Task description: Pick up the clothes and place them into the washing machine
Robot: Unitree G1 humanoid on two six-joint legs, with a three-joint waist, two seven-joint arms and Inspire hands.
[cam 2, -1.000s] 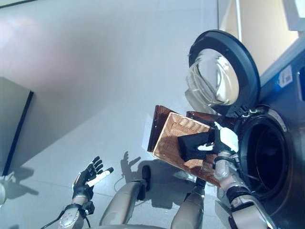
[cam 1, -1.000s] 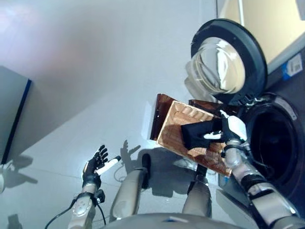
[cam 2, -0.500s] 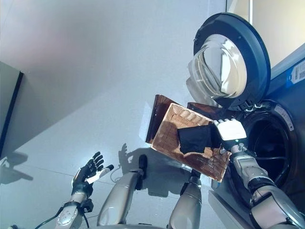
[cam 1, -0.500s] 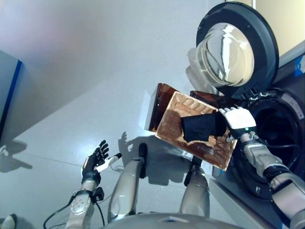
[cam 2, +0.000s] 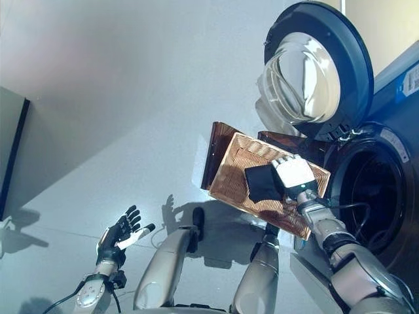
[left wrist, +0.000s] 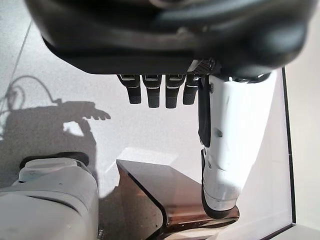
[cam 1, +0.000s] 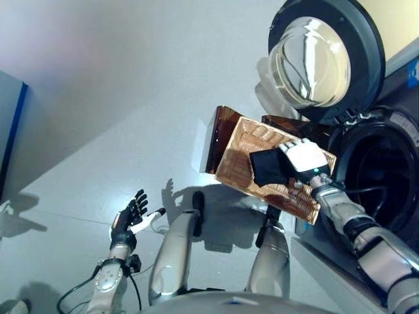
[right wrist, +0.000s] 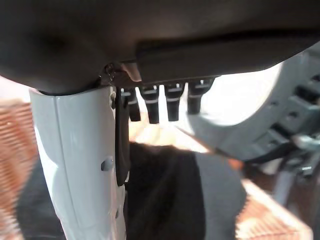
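Observation:
A black cloth lies in a brown wicker basket that stands tilted beside the washing machine's dark drum opening. My right hand hovers over the cloth's right part, back of the hand towards the head camera. In the right wrist view its fingers are straight and its white-covered thumb reaches down beside the black cloth, holding nothing. My left hand hangs low at the left over the floor, fingers spread, empty.
The machine's round door stands swung open above the basket. A dark blue-edged panel stands at the far left. Grey floor spreads between them. The left wrist view shows the glossy brown panel beside the basket.
My right hand has moved left, from the cloth's edge by the drum to over the cloth. The head camera has shifted. My left hand has stayed open in the same place.

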